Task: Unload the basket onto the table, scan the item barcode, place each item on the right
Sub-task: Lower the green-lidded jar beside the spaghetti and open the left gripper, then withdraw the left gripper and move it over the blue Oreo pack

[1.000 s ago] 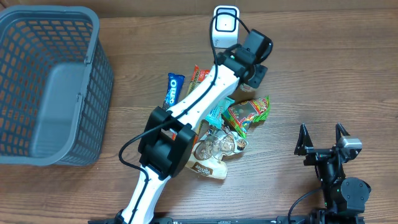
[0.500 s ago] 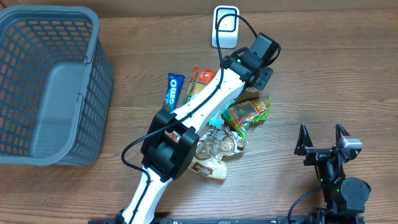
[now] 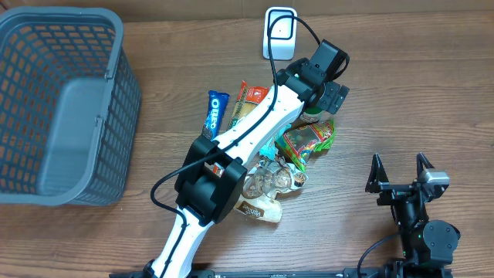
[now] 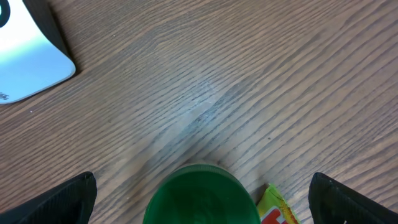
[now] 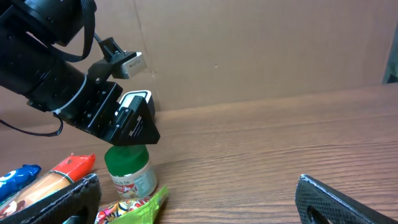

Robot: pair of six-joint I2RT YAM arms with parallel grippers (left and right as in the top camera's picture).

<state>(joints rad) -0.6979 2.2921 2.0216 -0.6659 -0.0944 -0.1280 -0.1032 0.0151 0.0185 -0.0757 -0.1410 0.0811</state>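
1. My left pincer [image 4: 202,190] is spread wide. Both fingers stand clear of the green lid, with bare wood showing on each side.
2. The green-lidded jar [image 5: 129,169] sits directly beneath the pincer and centred between the fingers. It stands upright on the table, so its long axis points straight up at my palm.
3. From the side view I cannot tell whether the fingers touch the lid rim. Nothing is gripped.
4. The scanner [image 3: 279,31] lies ahead of the pincer and off to its left, near but apart from the jar.
5. No barcode shows. My guess is that it is on the side label, so the jar would need to be gripped and tipped towards the scanner.
6. A yellow-green packet [image 4: 273,208] lies just beside the jar, on my right finger's side, and could snag.
7. My right pincer [image 3: 400,174] is also spread and empty. It is well apart from the jar, so the left arm is the nearer one.
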